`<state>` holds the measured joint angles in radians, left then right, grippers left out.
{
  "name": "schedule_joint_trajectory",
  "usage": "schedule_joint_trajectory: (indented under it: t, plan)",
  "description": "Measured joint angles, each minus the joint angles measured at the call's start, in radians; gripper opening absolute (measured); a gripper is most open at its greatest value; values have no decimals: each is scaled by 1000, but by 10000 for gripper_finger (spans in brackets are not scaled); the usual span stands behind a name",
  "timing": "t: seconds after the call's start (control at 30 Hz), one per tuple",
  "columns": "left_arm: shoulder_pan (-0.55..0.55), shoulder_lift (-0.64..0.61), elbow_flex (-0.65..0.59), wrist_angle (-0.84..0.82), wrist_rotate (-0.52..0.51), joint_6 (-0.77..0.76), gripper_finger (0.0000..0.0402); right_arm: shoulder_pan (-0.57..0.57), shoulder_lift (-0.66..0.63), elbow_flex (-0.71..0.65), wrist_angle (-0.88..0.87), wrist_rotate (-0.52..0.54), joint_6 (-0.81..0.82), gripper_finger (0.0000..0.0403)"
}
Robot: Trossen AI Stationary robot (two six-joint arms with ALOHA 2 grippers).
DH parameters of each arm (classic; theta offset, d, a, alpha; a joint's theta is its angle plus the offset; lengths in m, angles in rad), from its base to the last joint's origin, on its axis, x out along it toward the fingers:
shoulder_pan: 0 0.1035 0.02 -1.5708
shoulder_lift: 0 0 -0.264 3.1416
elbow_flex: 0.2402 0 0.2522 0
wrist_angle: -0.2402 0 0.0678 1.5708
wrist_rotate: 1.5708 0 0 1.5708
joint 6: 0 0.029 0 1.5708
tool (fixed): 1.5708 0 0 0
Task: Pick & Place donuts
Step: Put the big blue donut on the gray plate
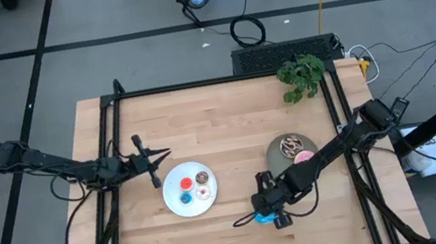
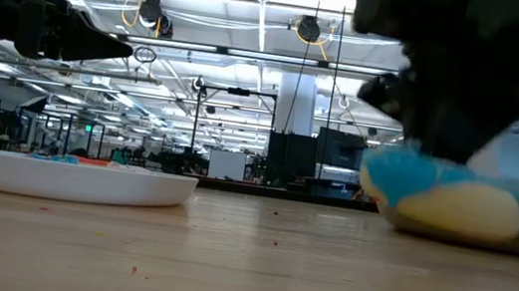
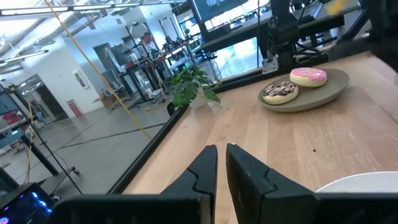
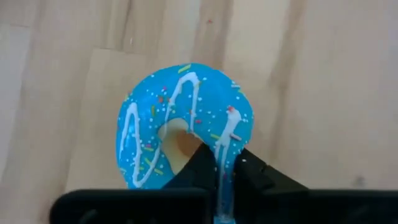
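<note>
My right gripper (image 1: 267, 214) is shut on the large blue donut (image 4: 186, 121) near the table's near edge; the donut also shows in the low view (image 2: 439, 194). The brown sprinkled donut (image 1: 291, 143) and the pink donut (image 1: 304, 156) lie flat on the grey plate (image 1: 279, 158). Tiny red (image 1: 184, 182), brown (image 1: 202, 178), blue (image 1: 186, 199) and pale pink (image 1: 203, 193) donuts lie on the white plate (image 1: 169, 192). My left gripper (image 3: 222, 163) hovers shut above the table, just left of the white plate. My right gripper pinches the blue donut's ring wall (image 4: 227, 140), one finger (image 4: 198, 163) in the hole and the other outside. The fingers come from above, pointing down. The donut lies flat, icing up, and in the low view it seems to hang a little above the wood.
A small green plant (image 1: 302, 75) stands at the table's far right corner. The table's black frame rails (image 1: 112, 149) run along its edges. Bare wood (image 1: 228, 129) lies between the two plates and toward the far edge. Cables lie on the floor beyond.
</note>
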<state>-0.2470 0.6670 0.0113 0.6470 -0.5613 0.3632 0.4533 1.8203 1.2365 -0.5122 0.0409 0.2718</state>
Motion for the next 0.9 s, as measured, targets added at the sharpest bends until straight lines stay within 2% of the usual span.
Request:
schedule_joint_trajectory:
  t: [0.2, 0.37, 0.47, 0.67, 0.9]
  plan:
    - [0, 0, 0, 0, 0, 0, 42, -13, 0, 239, -337, 100, 1, 47]
    - [0, 0, 0, 1, 0, 0, 42, -34, -1, 415, -632, 259, 7, 33]
    - [0, 0, 0, 1, 0, 0, 42, -60, -4, 471, -756, 304, 15, 24]
    - [0, 0, 0, -1, 0, -3, 42, -140, -33, 413, -853, 273, -19, 27]
    - [0, 0, 0, -23, 0, -10, 42, -253, -181, 133, -665, 176, -75, 24]
